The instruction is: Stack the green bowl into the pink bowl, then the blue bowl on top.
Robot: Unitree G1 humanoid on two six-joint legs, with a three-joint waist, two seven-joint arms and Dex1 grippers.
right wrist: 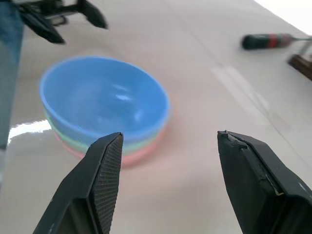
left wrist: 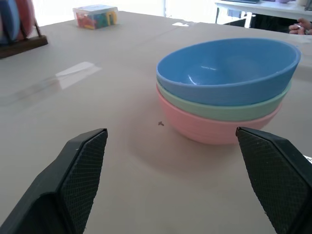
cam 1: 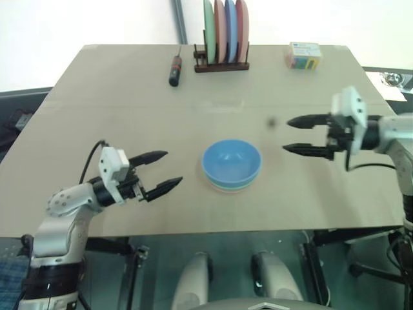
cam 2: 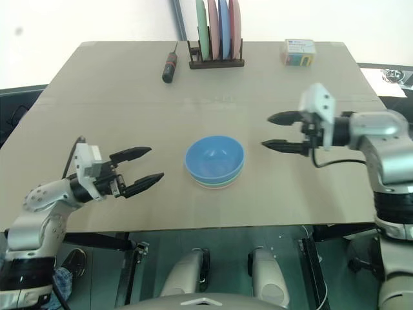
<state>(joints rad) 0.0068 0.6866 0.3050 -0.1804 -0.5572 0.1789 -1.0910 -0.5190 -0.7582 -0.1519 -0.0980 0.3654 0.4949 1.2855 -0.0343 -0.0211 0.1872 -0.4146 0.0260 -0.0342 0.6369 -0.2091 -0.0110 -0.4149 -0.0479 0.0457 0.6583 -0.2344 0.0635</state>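
Observation:
Three bowls stand nested in the middle of the table: the blue bowl [cam 1: 231, 161] on top, the green bowl [left wrist: 229, 110] under it, and the pink bowl [left wrist: 209, 130] at the bottom. My left gripper [cam 1: 161, 172] hovers open to the left of the stack, holding nothing. To the right of the stack my right gripper [cam 1: 298, 135] is open and apart from the bowls, with nothing between its fingers. The right wrist view looks at the blue bowl [right wrist: 105, 100] from beside the stack.
At the table's [cam 1: 129, 97] far edge a wooden rack [cam 1: 221, 64] holds several upright plates. A screwdriver [cam 1: 175, 68] lies left of it, and a small colourful box [cam 1: 304, 55] sits at the far right.

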